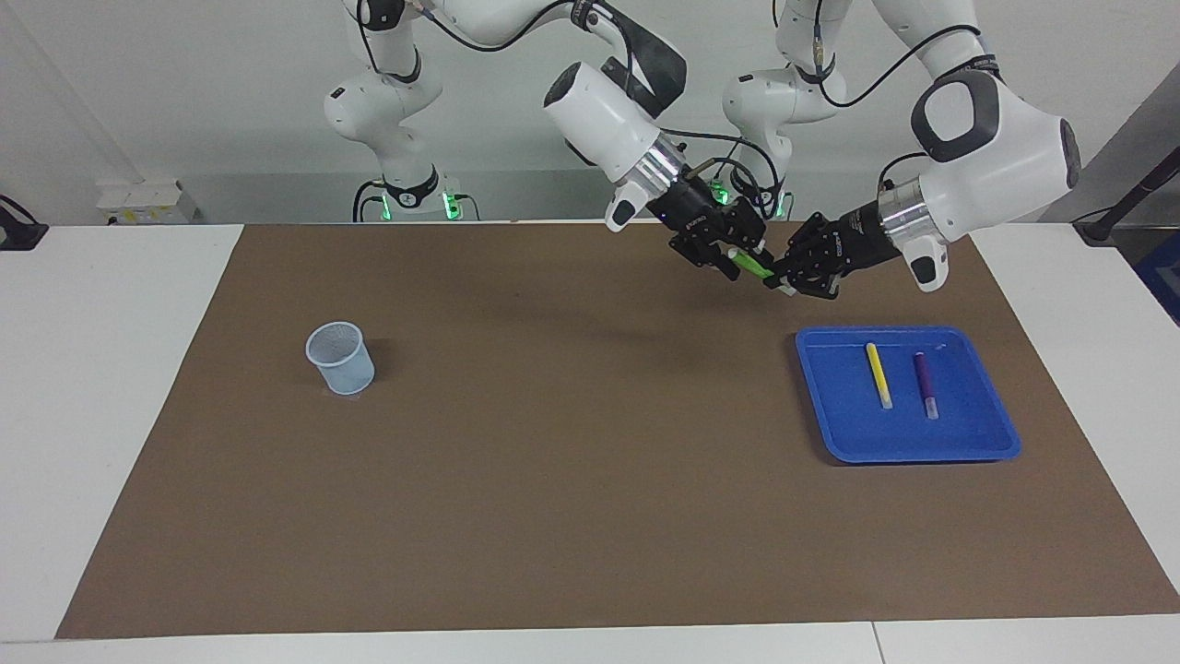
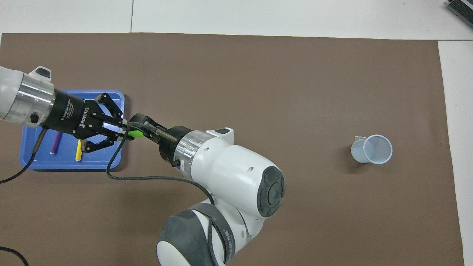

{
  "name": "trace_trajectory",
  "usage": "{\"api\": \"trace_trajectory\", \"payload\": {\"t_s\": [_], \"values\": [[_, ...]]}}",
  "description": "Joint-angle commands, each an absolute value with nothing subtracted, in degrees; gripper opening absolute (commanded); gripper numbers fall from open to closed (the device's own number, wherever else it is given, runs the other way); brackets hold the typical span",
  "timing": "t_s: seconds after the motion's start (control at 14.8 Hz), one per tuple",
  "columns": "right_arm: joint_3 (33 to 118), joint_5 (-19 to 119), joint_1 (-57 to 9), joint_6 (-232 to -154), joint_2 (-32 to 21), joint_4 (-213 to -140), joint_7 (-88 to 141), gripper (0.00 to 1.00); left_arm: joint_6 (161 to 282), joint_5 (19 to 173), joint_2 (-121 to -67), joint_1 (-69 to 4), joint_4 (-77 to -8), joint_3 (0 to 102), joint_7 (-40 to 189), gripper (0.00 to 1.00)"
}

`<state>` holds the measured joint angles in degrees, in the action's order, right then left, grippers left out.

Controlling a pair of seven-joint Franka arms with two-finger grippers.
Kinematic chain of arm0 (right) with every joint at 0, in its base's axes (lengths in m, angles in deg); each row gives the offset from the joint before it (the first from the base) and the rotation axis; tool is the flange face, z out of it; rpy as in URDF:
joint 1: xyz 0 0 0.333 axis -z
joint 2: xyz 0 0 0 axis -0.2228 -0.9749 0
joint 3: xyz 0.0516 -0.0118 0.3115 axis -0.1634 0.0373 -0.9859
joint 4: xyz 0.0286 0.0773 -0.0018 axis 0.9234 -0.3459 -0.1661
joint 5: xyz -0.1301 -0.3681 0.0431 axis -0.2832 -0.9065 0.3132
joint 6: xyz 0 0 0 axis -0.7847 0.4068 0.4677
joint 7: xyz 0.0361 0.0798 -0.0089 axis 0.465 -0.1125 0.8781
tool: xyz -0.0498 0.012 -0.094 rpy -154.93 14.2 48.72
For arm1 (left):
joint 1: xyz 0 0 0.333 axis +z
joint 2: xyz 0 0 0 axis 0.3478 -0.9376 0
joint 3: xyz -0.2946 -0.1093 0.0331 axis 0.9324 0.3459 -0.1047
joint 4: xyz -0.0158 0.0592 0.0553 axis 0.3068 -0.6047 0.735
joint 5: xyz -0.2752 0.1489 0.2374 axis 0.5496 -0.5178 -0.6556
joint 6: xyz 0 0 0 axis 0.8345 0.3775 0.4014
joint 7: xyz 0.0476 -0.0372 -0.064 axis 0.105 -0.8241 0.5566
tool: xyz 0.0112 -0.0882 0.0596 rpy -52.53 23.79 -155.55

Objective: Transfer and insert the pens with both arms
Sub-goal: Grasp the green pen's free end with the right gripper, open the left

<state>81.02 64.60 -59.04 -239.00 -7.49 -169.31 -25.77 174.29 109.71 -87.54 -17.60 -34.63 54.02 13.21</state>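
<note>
The green pen (image 1: 756,267) (image 2: 136,133) hangs in the air over the brown mat by the blue tray's (image 1: 977,433) (image 2: 99,162) rim. My left gripper (image 1: 782,279) (image 2: 120,129) is shut on one end of it. My right gripper (image 1: 733,256) (image 2: 138,123) has reached across and sits at the pen's other end. Its grip on the pen cannot be made out. The yellow pen (image 1: 879,375) (image 2: 78,154) and the dark purple pen (image 1: 925,385) (image 2: 55,142) lie side by side in the tray.
A pale blue mesh cup (image 1: 340,358) (image 2: 371,149) stands upright on the mat toward the right arm's end of the table. The brown mat (image 1: 572,461) covers most of the white table. The right arm's bulky wrist hangs over the mat's middle.
</note>
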Motion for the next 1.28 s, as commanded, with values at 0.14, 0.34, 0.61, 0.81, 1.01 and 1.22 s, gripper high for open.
{"api": "trace_trajectory", "payload": {"t_s": [0.14, 0.34, 0.61, 0.81, 1.01, 1.22], "values": [[81.2, 63.8, -59.2, -239.2, -8.0, -168.7, -26.2, 0.36, 173.7, 110.7, -85.7, -18.0, -36.2, 53.5, 12.3, 0.00], [81.2, 63.9, -59.3, -239.2, -8.0, -168.7, -26.2, 0.14, 173.8, 110.8, -85.7, -18.0, -36.2, 53.5, 12.2, 0.00], [81.2, 64.2, -59.2, -239.4, -8.0, -168.7, -26.2, 0.00, 173.7, 110.9, -85.5, -18.0, -36.2, 53.5, 12.2, 0.00], [81.2, 64.3, -59.2, -239.4, -8.0, -168.7, -26.2, 0.00, 173.9, 110.9, -85.2, -18.3, -36.2, 53.5, 12.1, 0.00], [81.2, 64.3, -59.2, -239.4, -8.0, -168.8, -26.2, 0.00, 174.4, 110.8, -85.2, -18.8, -36.2, 53.5, 12.7, 0.38], [81.2, 63.9, -58.9, -239.0, -8.0, -169.1, -25.4, 0.00, 175.3, 110.6, -84.6, -19.2, -36.2, 53.4, 12.5, 0.68]]}}
